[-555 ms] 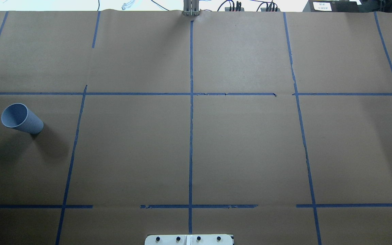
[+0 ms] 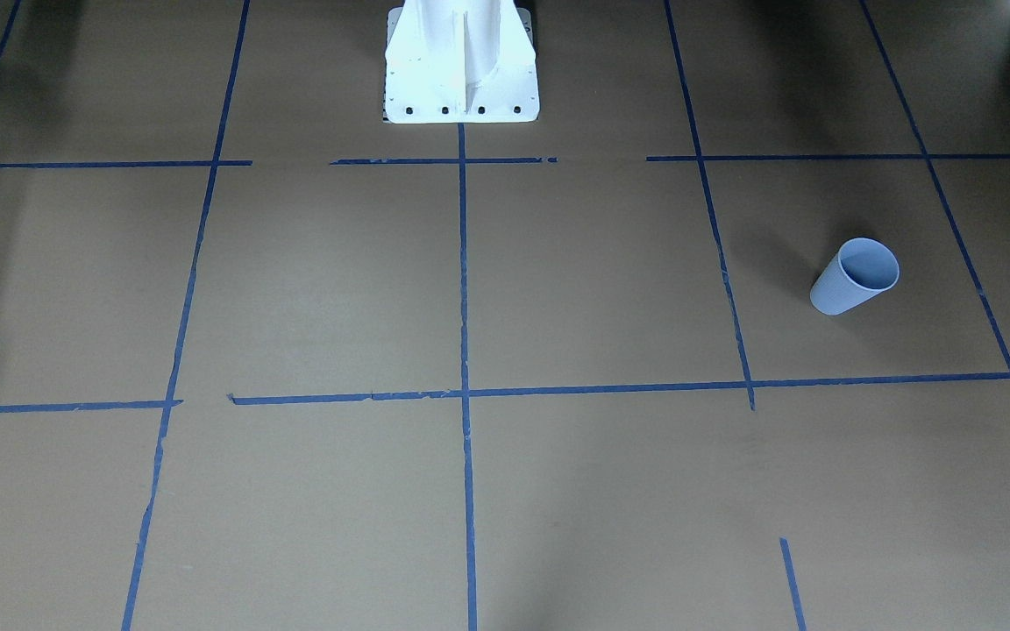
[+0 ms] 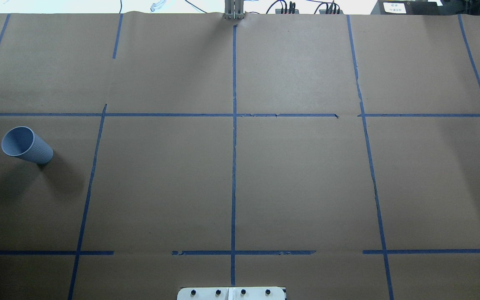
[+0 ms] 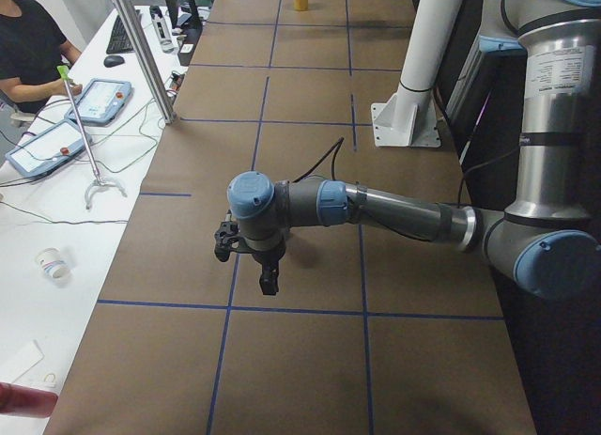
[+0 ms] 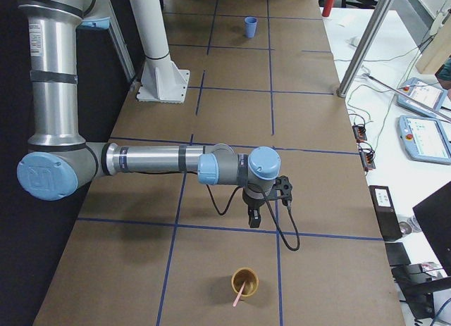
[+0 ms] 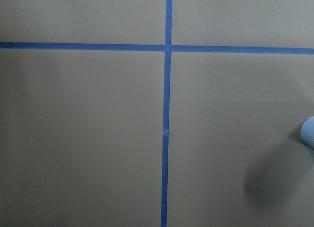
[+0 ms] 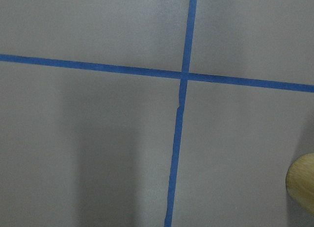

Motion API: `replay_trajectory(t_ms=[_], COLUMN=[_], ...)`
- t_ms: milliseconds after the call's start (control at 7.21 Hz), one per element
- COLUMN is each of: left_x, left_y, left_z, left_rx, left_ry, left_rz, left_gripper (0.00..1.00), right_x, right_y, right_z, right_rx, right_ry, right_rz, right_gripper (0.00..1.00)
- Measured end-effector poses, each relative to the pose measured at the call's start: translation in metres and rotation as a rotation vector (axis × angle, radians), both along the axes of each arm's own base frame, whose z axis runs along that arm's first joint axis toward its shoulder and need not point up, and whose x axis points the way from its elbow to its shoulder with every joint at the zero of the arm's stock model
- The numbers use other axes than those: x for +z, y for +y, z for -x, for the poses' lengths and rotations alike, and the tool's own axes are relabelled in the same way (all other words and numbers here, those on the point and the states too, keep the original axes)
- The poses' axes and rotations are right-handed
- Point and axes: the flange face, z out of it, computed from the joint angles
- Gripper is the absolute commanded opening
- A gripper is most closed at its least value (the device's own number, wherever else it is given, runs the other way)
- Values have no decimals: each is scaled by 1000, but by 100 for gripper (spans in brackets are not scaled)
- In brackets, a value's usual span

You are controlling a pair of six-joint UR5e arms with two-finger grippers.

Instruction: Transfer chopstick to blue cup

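Right gripper hung above the table; whether its jaws were spread or pressed together I cannot tell. Just beyond it, toward the table's right end, the chopstick leaned in a tan cup. The blue cup stood far left, near the left gripper, whose jaws were just as unreadable.

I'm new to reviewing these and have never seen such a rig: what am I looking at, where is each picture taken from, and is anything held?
Two grey-and-blue robot arms stand at a brown paper-covered table with blue tape lines. Two pictures look down on it, two along it from its ends, two from wrist cameras. A small light-blue ribbed cup stands on the robot's left; a thin light-pink chopstick leans in a tan cup on its right. The left claw and right claw hang over the table; nothing shows in either.
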Motion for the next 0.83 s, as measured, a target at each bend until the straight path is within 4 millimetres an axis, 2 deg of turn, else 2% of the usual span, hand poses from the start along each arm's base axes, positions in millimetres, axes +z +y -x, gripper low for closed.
replay_trajectory(t_ms=[416, 555, 694, 832], left_x=[5, 8, 4, -5], left_y=[1, 3, -2, -10], left_z=[-3, -10, -30, -64], left_rx=[-23, -12, 15, 26], left_ry=[-2, 0, 3, 6], left_rz=[32, 26, -7, -27], left_gripper=[100, 100, 100, 100], right_x=[-3, -3, -3, -1], right_y=[-2, -2, -1, 0], right_z=[2, 3, 4, 5], right_rx=[-5, -7, -10, -12], right_ry=[-2, -2, -2, -3], right_rz=[-7, -9, -8, -12], right_gripper=[100, 100, 100, 100])
